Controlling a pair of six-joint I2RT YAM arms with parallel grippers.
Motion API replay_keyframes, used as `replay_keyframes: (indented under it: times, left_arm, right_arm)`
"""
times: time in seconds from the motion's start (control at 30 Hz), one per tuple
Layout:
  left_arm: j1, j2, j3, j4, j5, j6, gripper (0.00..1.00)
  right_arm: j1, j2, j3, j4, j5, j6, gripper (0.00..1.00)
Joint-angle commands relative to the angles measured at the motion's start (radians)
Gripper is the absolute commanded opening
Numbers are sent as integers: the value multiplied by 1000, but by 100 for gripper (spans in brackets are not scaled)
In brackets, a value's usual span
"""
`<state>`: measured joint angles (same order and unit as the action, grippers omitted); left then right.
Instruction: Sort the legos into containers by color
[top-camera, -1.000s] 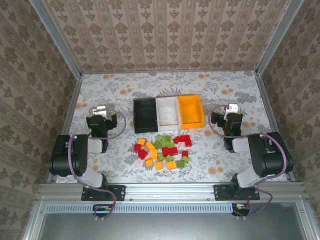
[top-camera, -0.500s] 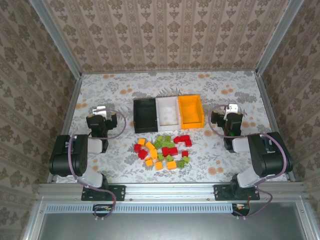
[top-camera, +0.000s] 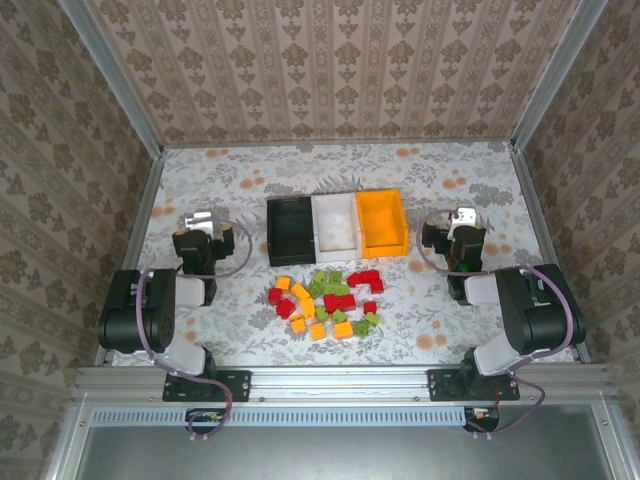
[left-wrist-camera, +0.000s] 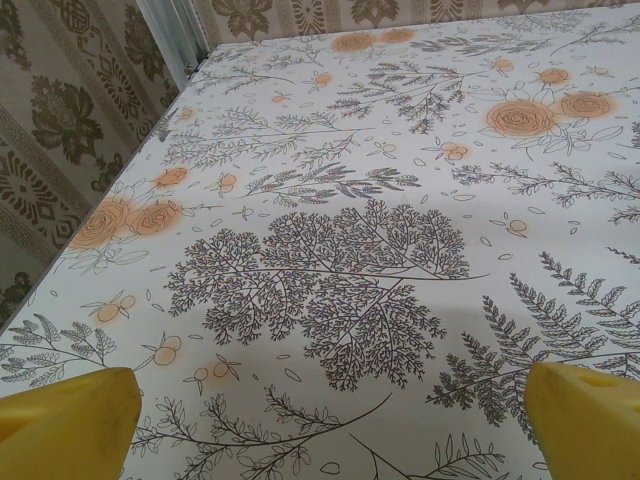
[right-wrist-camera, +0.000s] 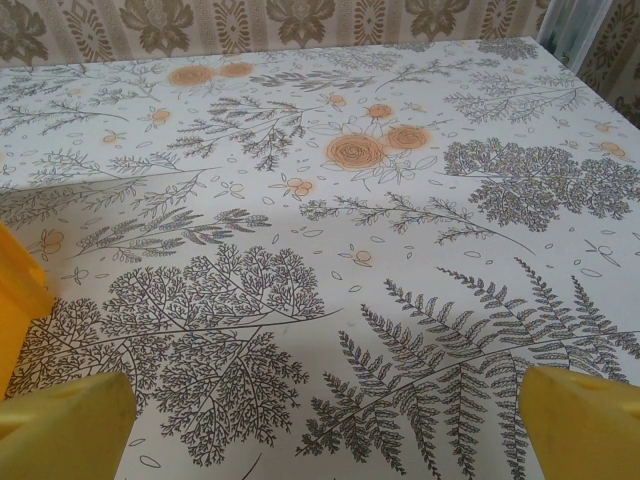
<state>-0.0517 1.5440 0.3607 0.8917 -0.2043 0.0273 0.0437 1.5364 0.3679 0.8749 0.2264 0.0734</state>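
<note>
Top external gives us the whole table, covered in a cloth printed with ferns and roses, with three containers standing side by side and touching in a row near its middle: a black bin on the left, a white bin in the centre and an orange bin on the right. Just in front of that row, on the near side, we see the legos lying loose on the cloth in a scattered cluster of red, orange-yellow and light green bricks, some touching each other, none inside a bin. The left gripper sits to the left of the black bin and well apart from the bricks. The right gripper sits to the right of the orange bin, likewise apart from them. In the left wrist view we find its yellow fingertips at the two bottom corners, spread as wide as they go, with bare printed cloth between them and nothing held. In the right wrist view the yellow fingertips are just as far apart over bare cloth, gripping nothing. A sliver of orange-yellow at that view's left edge may be the orange bin's wall, though we cannot be sure.
</note>
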Motion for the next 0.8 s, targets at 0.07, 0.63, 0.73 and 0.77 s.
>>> replay_keyframes:
  times: [0.07,0.63,0.73,0.77]
  left_arm:
    - [3,4,23,26,19,10,100]
    - [-3,-470,128,-376,-147,-300,100]
    - [37,-518,135,-457,-137,-548,100]
    - [56,-531,137,-536,-125,-642,100]
  right_arm:
    - [-13,-7,28,2,-37,-9,100]
    - [90,-281,386,-943,392,392,100]
    - [46,-250,499,-1220,223,674,100]
    - [27,-237,508,-1212,110,643,100]
